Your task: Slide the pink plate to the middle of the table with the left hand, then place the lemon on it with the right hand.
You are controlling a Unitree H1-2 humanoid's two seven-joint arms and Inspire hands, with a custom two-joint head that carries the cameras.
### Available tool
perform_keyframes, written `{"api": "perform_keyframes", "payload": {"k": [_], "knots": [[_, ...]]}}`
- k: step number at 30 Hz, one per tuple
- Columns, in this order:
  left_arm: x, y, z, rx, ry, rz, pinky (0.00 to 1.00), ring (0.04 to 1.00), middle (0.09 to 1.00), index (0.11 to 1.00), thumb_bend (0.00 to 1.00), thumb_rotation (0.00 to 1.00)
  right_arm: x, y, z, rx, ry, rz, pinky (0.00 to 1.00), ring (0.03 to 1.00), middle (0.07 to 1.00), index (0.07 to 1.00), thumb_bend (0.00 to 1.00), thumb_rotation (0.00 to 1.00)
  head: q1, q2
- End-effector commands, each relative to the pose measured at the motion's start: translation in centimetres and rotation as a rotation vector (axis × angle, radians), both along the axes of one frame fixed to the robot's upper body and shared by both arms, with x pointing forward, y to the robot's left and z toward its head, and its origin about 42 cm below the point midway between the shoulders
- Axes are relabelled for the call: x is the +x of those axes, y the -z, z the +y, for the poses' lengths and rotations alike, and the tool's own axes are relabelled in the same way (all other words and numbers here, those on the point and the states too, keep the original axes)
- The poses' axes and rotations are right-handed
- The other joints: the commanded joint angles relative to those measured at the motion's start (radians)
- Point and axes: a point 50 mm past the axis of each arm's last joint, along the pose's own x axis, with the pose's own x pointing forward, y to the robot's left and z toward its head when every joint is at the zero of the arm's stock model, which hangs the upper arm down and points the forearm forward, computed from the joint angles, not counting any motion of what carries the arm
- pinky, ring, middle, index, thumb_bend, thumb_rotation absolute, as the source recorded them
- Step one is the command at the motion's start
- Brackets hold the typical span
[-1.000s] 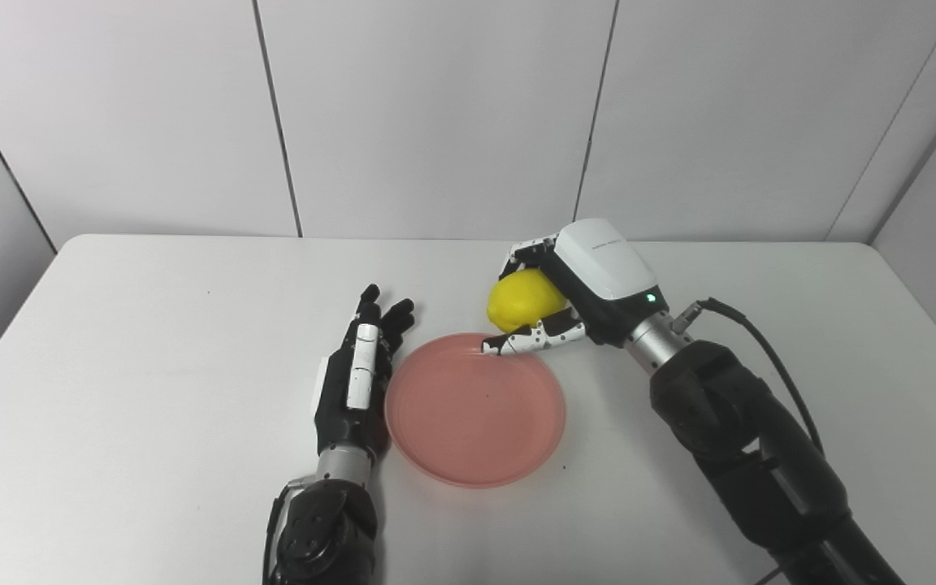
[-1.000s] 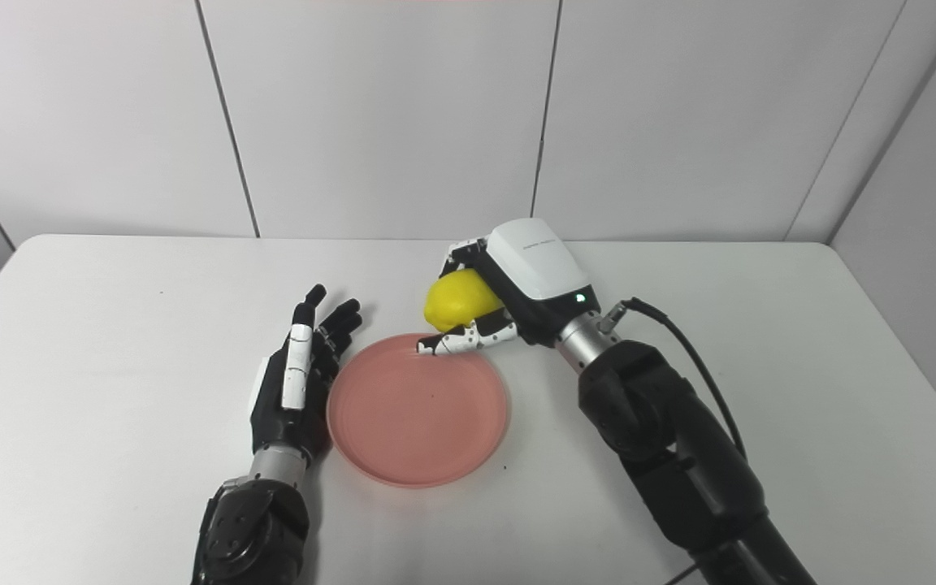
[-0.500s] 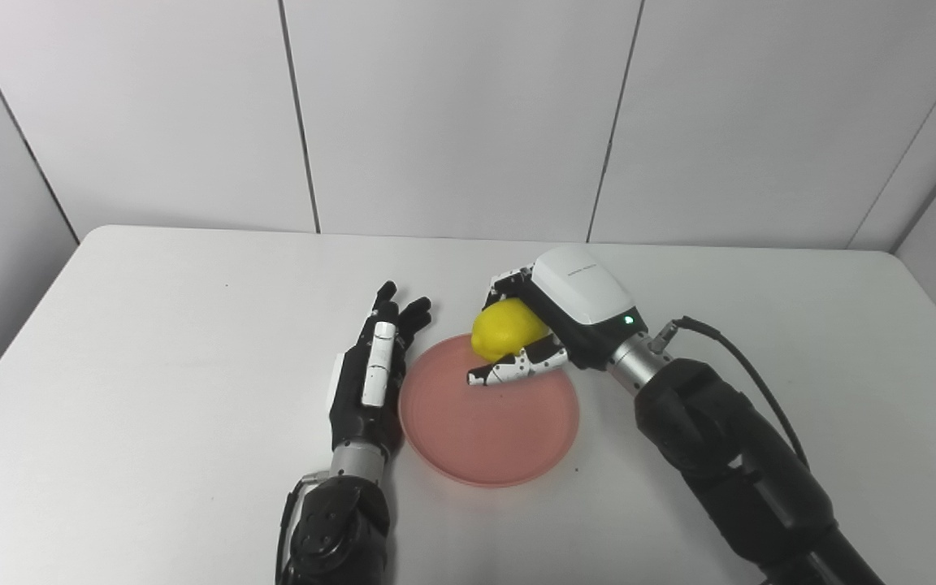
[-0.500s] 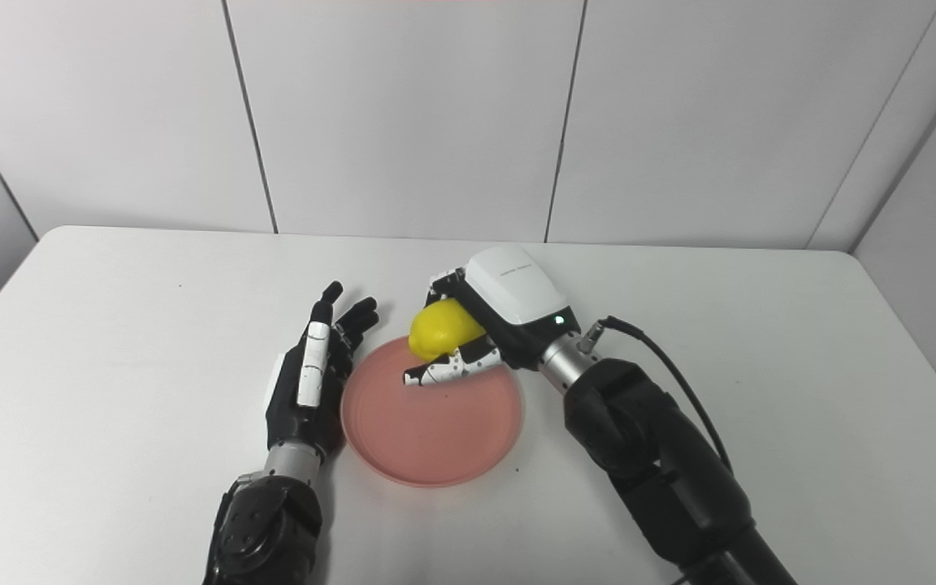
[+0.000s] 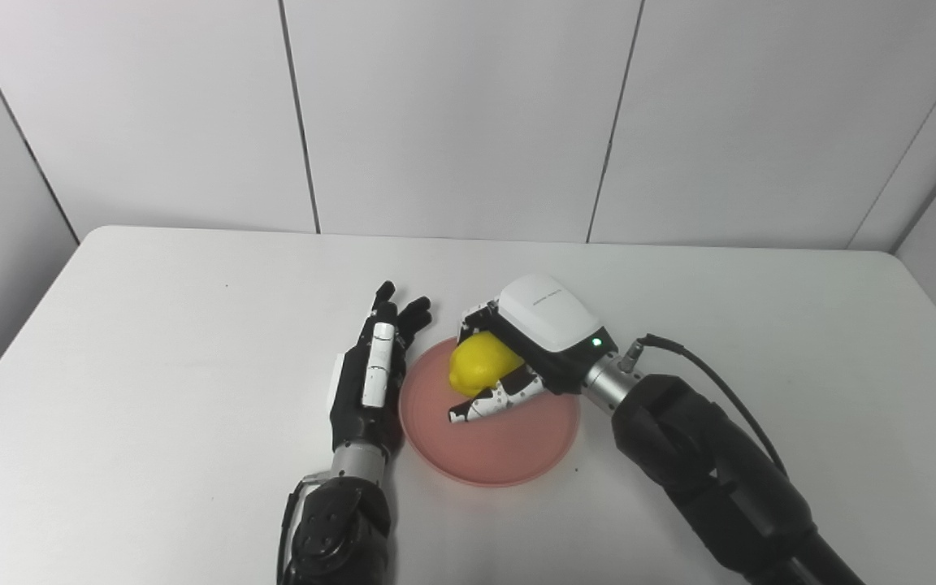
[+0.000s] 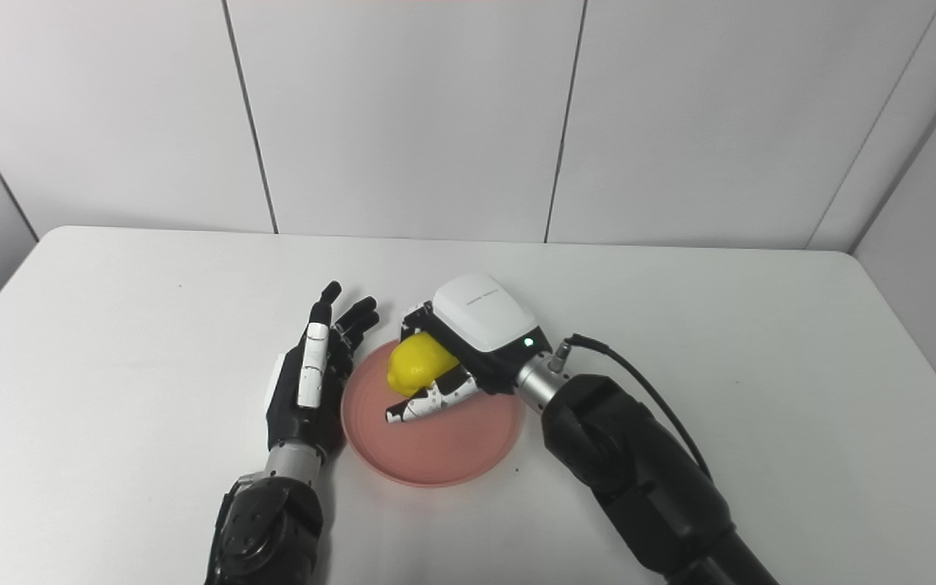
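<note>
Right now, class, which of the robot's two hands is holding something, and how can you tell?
The right hand: its fingers curl around the lemon above the pink plate. The left hand lies open beside the plate, holding nothing.

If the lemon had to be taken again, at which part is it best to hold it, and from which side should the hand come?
Probably across its thick middle, coming from the right and above, as the right hand does now. The lemon is rounded with narrower ends, and the left hand stands beside the pink plate, blocking that side.
</note>
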Motion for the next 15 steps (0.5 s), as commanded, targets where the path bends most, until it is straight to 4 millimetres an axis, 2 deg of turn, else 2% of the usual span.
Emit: {"api": "perform_keyframes", "payload": {"k": [1, 8, 11, 15], "knots": [[-2.0, 3.3, -3.0, -0.078, 0.001, 0.195, 0.99, 0.85, 0.812, 0.939, 0.76, 0.8, 0.7, -2.8, 0.7, 0.006, -0.05, -0.087, 0.2, 0.26, 0.328, 0.402, 0.52, 0.47, 0.001, 0.001], [-2.0, 3.3, -2.9, -0.06, 0.004, 0.185, 0.93, 0.836, 0.811, 0.94, 0.75, 0.82, 0.7, -2.0, 1.0, -0.017, -0.059, -0.086, 0.2, 0.262, 0.327, 0.399, 0.52, 0.49, 0.004, 0.004], [-2.0, 3.3, -3.0, -0.062, 0.003, 0.187, 0.92, 0.836, 0.813, 0.939, 0.75, 0.82, 0.9, -1.5, 1.1, -0.013, -0.059, -0.089, 0.22, 0.285, 0.353, 0.424, 0.52, 0.49, 0.004, 0.004], [-2.1, 3.3, -3.0, -0.07, 0.0, 0.19, 0.93, 0.837, 0.819, 0.937, 0.76, 0.81, 1.2, -1.0, 1.2, -0.007, -0.054, -0.099, 0.2, 0.261, 0.33, 0.39, 0.52, 0.51, 0.004, 0.004]]}}
